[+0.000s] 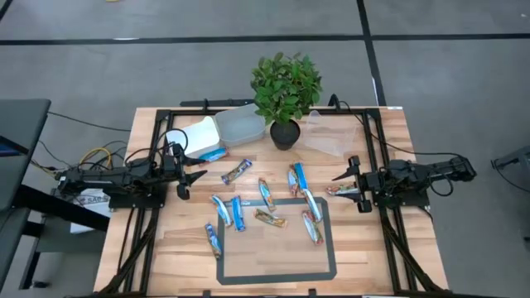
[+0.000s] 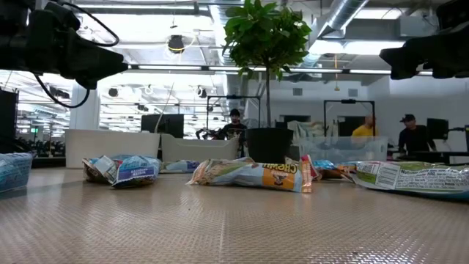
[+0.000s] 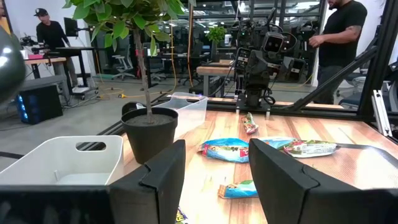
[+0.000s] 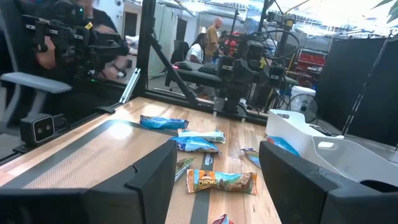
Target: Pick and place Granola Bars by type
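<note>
Bars (image 1: 267, 200) scattered mid-worktop (image 1: 174, 248), most in or beside taped rectangle (image 1: 277, 277); some blue-white, some brown-gold. One blue-white bar (image 1: 214, 155) just in front of white tub (image 1: 197, 132) at far left, next to clear tub (image 1: 240, 126) and plant (image 1: 286, 132). Second clear tub (image 1: 331, 136) at far right.

L gripper (image 1: 195, 175) at left edge, fingers apart, empty, aimed toward centre. R gripper (image 1: 344, 177) at right edge, fingers apart, empty too; brown-gold bar (image 1: 341, 189) just beside its tip. Neither touching a bar.

Likely step: first reach for next bar, prob. by whichever arm is closer. Judgement only.

To do well:
- Pick type first, then tub. White tub could be blue-white bin, so L for blue-white ones near it, e.g. (image 1: 236, 171). R for brown-gold near its side.
- Take isolated bars first. Pair at (image 1: 296, 178) lies close together, risk of dragging the neighbour.
- Come down from above, fingers across the short width, not along the length.
- Wrappers shiny and thin, prob. slippery and crushable; pinch at mid-body, not at crimped end.
- Go low enough to catch the bar but w/o scraping the worktop.
- Lift clear before swinging, mind the plant when heading to the tubs.
- Keep arms well apart over centre.
</note>
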Controlling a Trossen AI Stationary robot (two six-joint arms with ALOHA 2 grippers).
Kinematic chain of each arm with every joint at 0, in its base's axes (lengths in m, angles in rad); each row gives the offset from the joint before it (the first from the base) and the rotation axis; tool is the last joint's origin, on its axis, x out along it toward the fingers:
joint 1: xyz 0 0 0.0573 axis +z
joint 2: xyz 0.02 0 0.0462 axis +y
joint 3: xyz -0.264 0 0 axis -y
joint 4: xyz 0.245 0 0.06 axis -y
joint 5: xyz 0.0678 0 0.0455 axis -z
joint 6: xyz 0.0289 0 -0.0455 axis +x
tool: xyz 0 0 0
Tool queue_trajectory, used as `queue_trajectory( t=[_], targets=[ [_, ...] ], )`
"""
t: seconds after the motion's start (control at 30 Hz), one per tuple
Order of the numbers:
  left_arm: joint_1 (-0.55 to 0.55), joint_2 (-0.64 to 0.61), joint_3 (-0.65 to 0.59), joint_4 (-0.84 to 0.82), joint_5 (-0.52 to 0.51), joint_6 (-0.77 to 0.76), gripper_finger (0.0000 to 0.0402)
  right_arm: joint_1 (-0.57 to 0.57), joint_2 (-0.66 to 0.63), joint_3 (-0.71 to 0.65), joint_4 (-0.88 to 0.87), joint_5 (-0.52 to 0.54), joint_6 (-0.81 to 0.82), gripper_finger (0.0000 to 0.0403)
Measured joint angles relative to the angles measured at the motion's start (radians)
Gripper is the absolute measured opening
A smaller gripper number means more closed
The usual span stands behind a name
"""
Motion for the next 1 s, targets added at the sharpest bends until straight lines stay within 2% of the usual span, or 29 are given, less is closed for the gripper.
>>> queue_trajectory(
  t=[1.0],
  targets=[
    [-0.001, 0.000, 0.000, -0.002, 0.010, 0.000, 0.0169, 0.000, 0.000, 0.000, 0.000, 0.000, 0.000, 0.0224]
  ],
)
